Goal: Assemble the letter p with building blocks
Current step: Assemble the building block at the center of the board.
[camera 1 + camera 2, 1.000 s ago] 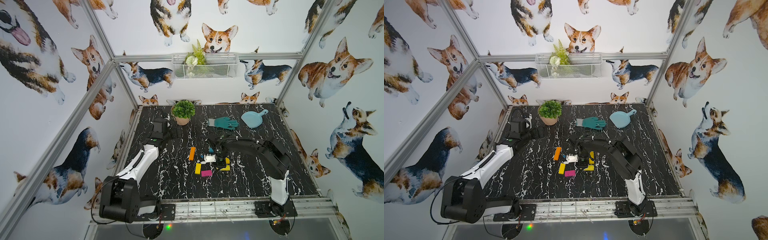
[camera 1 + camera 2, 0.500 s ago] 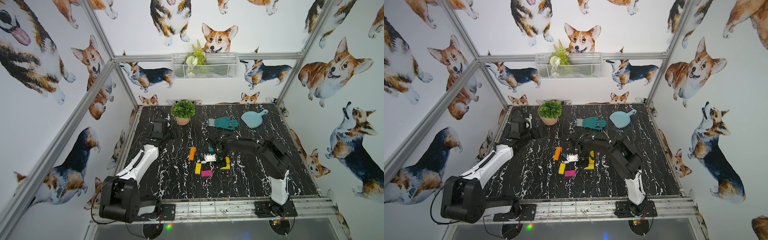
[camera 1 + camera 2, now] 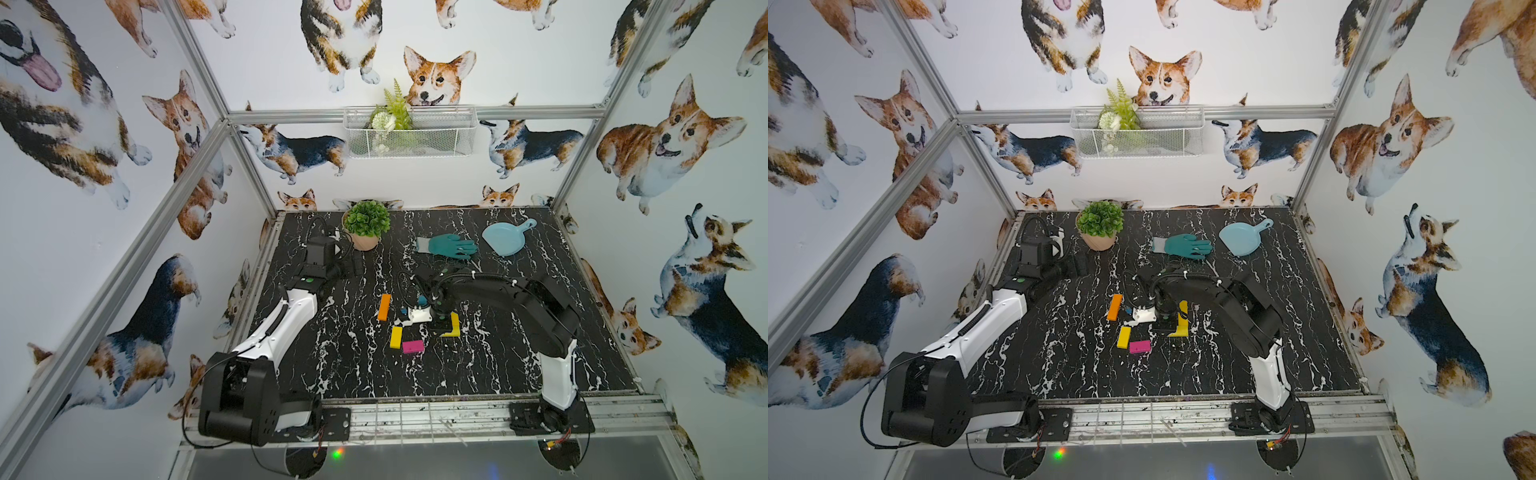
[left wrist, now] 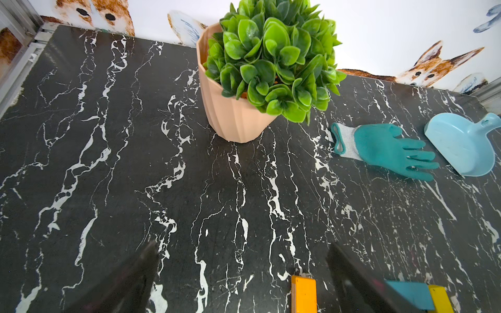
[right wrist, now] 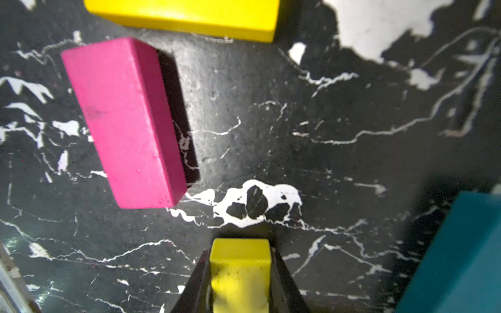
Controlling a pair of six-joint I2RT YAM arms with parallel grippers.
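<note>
My right gripper (image 5: 240,273) is shut on the end of a yellow block (image 5: 240,260), low over the black table. In both top views it hangs at mid-table beside yellow blocks (image 3: 454,326) (image 3: 1181,324). A magenta block (image 5: 124,122) (image 3: 413,346) lies flat nearby, next to another yellow block (image 5: 189,16) (image 3: 396,336). The teal-blue block (image 5: 461,257) (image 4: 409,294) is mostly hidden under the arm in the top views. An orange block (image 3: 384,306) (image 4: 303,294) lies to the left. My left gripper (image 4: 241,271) (image 3: 357,264) stands open and empty at the back left.
A potted plant (image 3: 365,226) (image 4: 257,81) stands at the back, just ahead of the left gripper. A teal glove (image 3: 451,246) (image 4: 385,149) and a light-blue toy pan (image 3: 505,239) (image 4: 461,146) lie at the back right. A wire basket (image 3: 409,133) hangs on the rear wall.
</note>
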